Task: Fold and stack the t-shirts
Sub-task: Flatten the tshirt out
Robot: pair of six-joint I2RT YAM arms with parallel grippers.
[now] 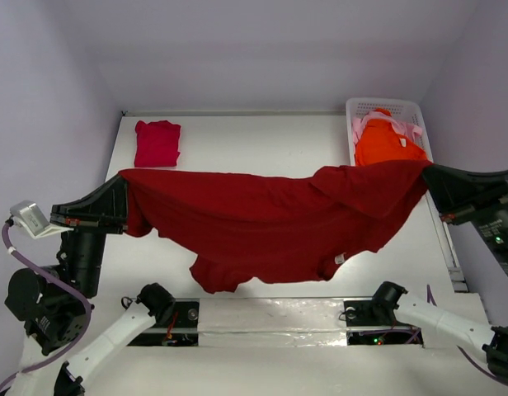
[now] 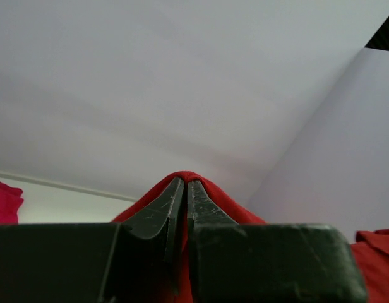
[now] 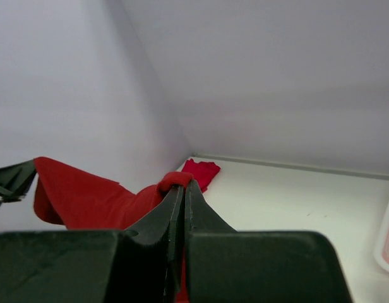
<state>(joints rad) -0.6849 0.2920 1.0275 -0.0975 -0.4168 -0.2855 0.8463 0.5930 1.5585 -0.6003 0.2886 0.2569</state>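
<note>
The left gripper [image 1: 120, 196] and the right gripper [image 1: 429, 175] are each clamped fully shut on an end of the dark red t-shirt [image 1: 270, 219]. The shirt is held stretched and sagging from the near edge of the white basket [image 1: 386, 105] leftward. In the basket the bright orange t-shirt [image 1: 388, 145] is piled, with the pale pink t-shirt [image 1: 358, 126] behind it. The folded crimson-pink t-shirt [image 1: 157, 142] is laid well left of the basket.

red shirt [image 1: 270, 219] spans table [image 1: 262, 144], basket [image 1: 402, 105] far right

You see a dark red shirt [image 1: 270, 219], a crimson shirt [image 1: 157, 142], an orange shirt [image 1: 388, 142], a pale pink shirt [image 1: 358, 128]; the basket [image 1: 384, 103] is white lattice.
</note>
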